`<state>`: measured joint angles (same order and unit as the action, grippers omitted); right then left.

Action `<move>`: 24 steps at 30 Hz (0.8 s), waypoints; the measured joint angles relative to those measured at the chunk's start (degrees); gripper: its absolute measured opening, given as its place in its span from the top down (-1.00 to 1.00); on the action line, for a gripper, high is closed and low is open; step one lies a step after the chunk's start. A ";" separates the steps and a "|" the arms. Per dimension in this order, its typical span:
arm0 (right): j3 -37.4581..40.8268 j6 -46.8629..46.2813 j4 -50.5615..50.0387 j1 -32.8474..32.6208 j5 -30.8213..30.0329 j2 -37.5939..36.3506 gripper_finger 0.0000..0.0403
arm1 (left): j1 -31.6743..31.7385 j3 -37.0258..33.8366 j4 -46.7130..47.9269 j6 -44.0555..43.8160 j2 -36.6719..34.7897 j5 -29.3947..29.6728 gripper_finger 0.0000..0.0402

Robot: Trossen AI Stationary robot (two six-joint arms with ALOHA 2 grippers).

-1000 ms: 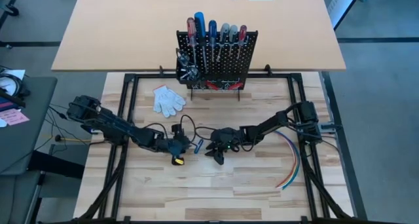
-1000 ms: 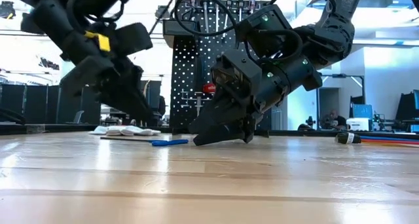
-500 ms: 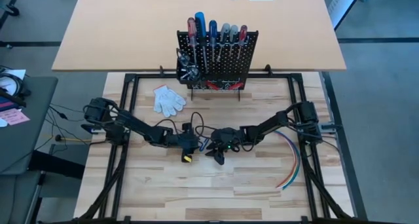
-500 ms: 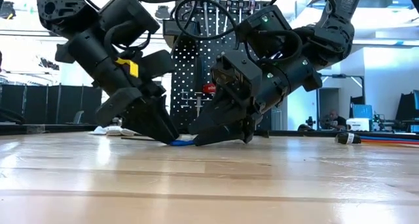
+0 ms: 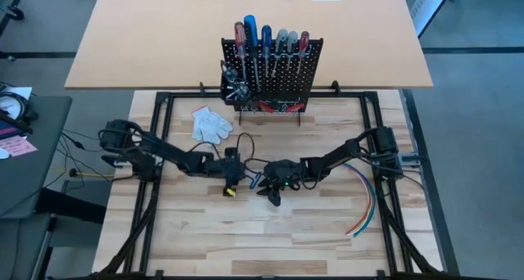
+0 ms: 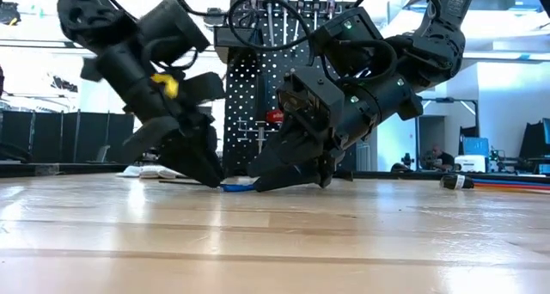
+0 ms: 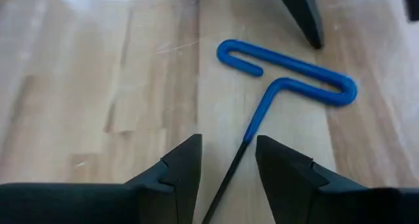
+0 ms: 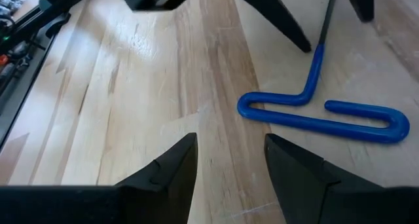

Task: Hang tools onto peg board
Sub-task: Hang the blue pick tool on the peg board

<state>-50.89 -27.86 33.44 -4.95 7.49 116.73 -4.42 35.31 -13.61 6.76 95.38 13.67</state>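
Left wrist view: left tool [image 7: 228, 165] apparently straddles blue hex key [image 7: 288, 86].

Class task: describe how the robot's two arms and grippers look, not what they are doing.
Both arms are dark, jointed, with looping black cables. The left gripper carries a yellow marking; the right gripper has tapered wedge-shaped fingers and a small green light on its housing.

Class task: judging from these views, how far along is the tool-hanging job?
Done: several screwdrivers already hang on the peg board. In hand: the left gripper, open, straddles the dark shaft of the blue-handled T-key lying on the table; the right gripper, open, waits beside it. Left: gripping, lifting and hanging that key.
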 joint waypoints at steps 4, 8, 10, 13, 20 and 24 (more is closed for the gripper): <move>0.00 0.51 0.19 -0.22 -0.07 0.00 0.08 | 3.62 0.20 -0.98 -0.77 3.49 -8.01 0.32; 0.00 1.04 0.25 -0.16 -0.05 0.01 0.08 | 5.04 0.42 -2.99 -0.63 6.46 -13.70 0.55; 0.00 1.14 0.26 -0.16 -0.04 0.01 0.08 | 5.04 0.42 -4.38 -0.53 7.61 -14.94 0.77; 0.00 1.24 -0.51 -0.16 -0.02 -0.40 0.08 | 4.81 0.42 -4.75 -0.90 7.82 -15.08 0.94; 0.02 12.86 -12.40 -2.77 -8.41 -10.29 0.08 | 2.34 -0.01 -5.08 -1.96 5.58 -11.74 0.99; 0.02 17.77 -14.51 -6.63 -21.30 -12.95 0.08 | 1.09 -0.12 -3.79 -3.23 2.26 -10.63 1.00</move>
<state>-50.87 -10.08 18.93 -11.58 -13.82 103.78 -3.33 35.19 -17.40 3.54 97.63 3.04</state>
